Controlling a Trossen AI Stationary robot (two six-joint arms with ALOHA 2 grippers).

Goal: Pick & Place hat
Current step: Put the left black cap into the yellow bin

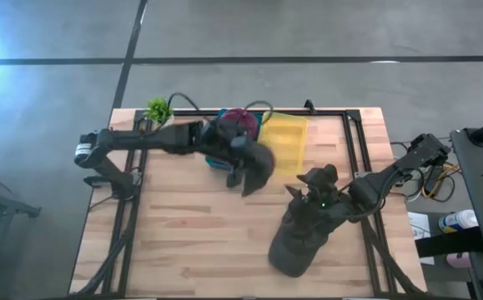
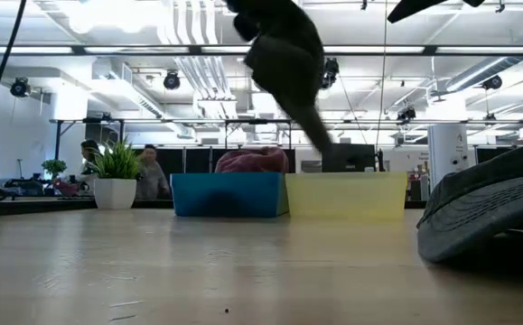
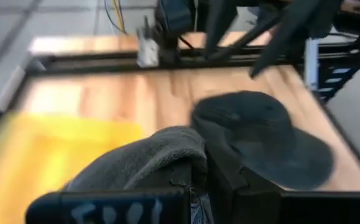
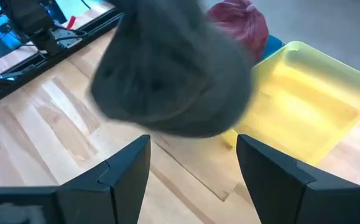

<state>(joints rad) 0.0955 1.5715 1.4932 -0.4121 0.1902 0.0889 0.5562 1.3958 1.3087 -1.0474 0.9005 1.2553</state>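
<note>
The left gripper (image 1: 239,171) is clamped on a soft dark grey brimmed hat (image 1: 256,169), holding it in the air above the light wooden table (image 1: 183,225), just beside the shallow yellow plastic bin (image 1: 287,142). From table height the hat (image 2: 284,54) hangs well above both bins. Next to the yellow bin stands a blue plastic bin (image 2: 229,194) with a crumpled maroon cap (image 2: 252,161) in it, and a small green plant in a white pot (image 2: 115,176) stands at the table's far left corner. The right gripper (image 4: 192,168), fingers wide apart and empty, hovers near the table's right side, facing the hanging hat. Below it a dark flat-brimmed cap (image 1: 295,246) lies on the wood.
</note>
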